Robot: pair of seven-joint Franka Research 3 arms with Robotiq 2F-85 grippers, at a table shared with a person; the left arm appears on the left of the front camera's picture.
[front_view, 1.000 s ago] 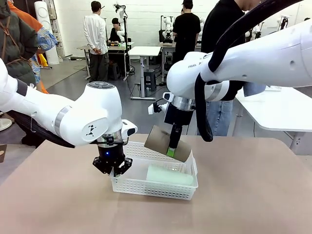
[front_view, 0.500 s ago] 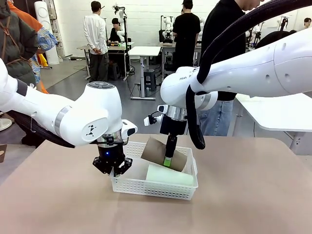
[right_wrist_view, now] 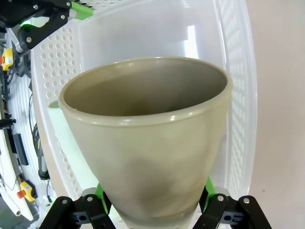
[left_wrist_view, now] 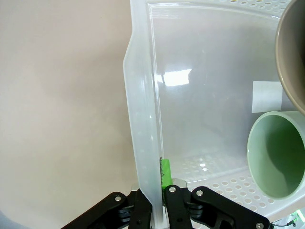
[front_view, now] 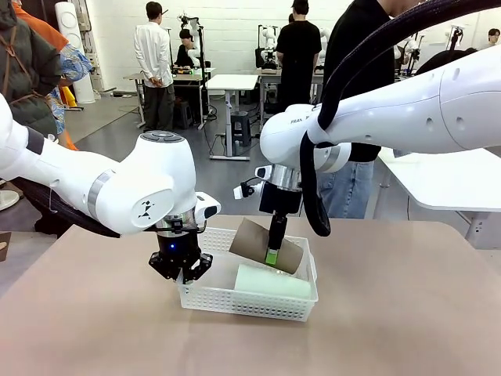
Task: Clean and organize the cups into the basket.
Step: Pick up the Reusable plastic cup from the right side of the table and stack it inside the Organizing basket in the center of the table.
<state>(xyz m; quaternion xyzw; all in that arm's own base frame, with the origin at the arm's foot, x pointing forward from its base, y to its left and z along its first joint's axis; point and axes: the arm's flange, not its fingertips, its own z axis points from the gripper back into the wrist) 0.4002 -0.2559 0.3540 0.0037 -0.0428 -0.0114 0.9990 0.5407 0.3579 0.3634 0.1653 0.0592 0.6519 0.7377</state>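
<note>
The white lattice basket (front_view: 235, 299) sits mid-table. A pale mint green cup (front_view: 272, 281) lies on its side inside it, its open mouth (left_wrist_view: 278, 154) facing the left wrist camera. My right gripper (front_view: 272, 256) is shut on a tan-brown cup (front_view: 252, 241) and holds it on its side, tilted, just above the basket's far half. The same cup (right_wrist_view: 147, 138) fills the right wrist view over the basket (right_wrist_view: 233, 95). My left gripper (front_view: 182, 271) is shut on the basket's left rim (left_wrist_view: 143, 143).
The tan tabletop (front_view: 391, 313) extends to the right and front of the basket. A person in dark clothes (front_view: 356, 47) stands at the far side behind my right arm. White tables stand beyond the far edge.
My right gripper brought the tan-brown cup down and left over the basket, then lifted it very slightly. My left gripper and the basket have stayed in place.
</note>
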